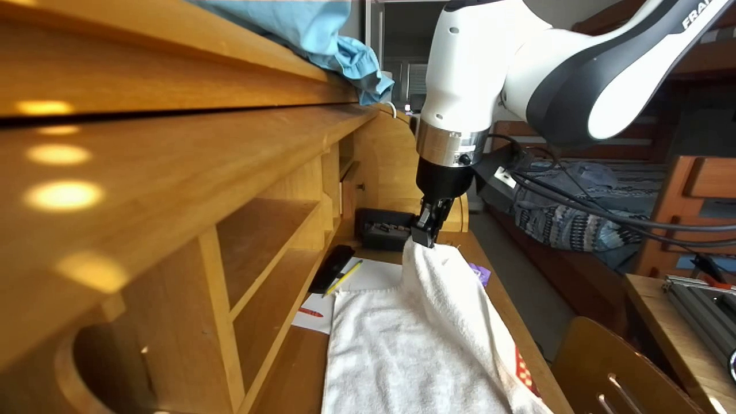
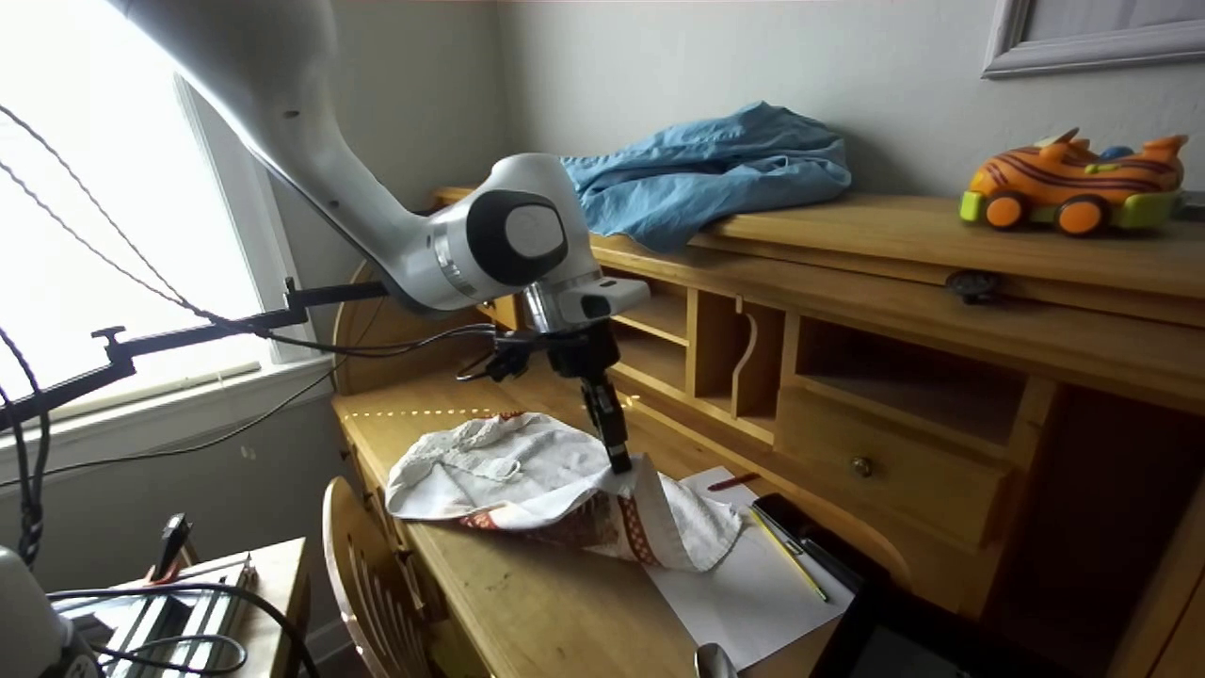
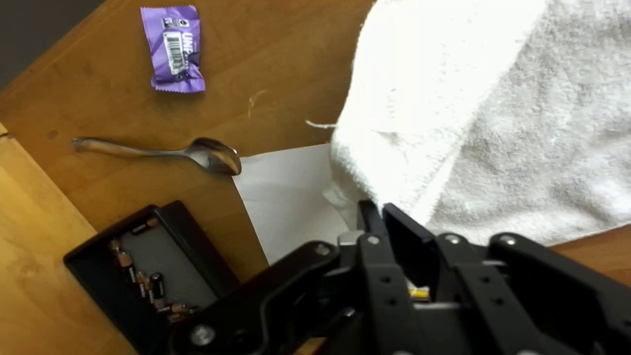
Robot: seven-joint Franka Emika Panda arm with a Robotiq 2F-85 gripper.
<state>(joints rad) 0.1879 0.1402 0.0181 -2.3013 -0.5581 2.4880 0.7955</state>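
The jaws are closed on the towel point(image 1: 397, 356), pinching a raised fold of it; in both exterior views the arm point(image 1: 460, 69) hangs over the tabletop point(image 2: 508, 584) and the white cloth peaks between the jaws. The rest of the towel lies spread out, reaching close to the front edge, its red trim point(image 2: 638, 529) showing at one side. Part of it covers a white paper point(image 3: 291, 197) that lies nearer the back edge. On the paper are a yellow pencil point(image 2: 789, 556) and a red crayon point(image 2: 732, 482); a black object point(image 1: 330, 269) lies beside the pencil, toward the back edge. At the back corner of one end stands a black tray point(image 3: 197, 241) with batteries point(image 3: 157, 284) in it. A spoon point(image 3: 182, 152) lies between the tray and a purple wrapper point(image 3: 175, 52), its bowl at a paper corner; I cannot tell whether they touch. The wrapper is closer to the front edge. A hutch point(image 2: 847, 433) rises along the back edge, with a blue cloth point(image 2: 715, 174) and a toy car point(image 2: 1073, 188) on top. A chair point(image 1: 604, 362) stands at the front edge.
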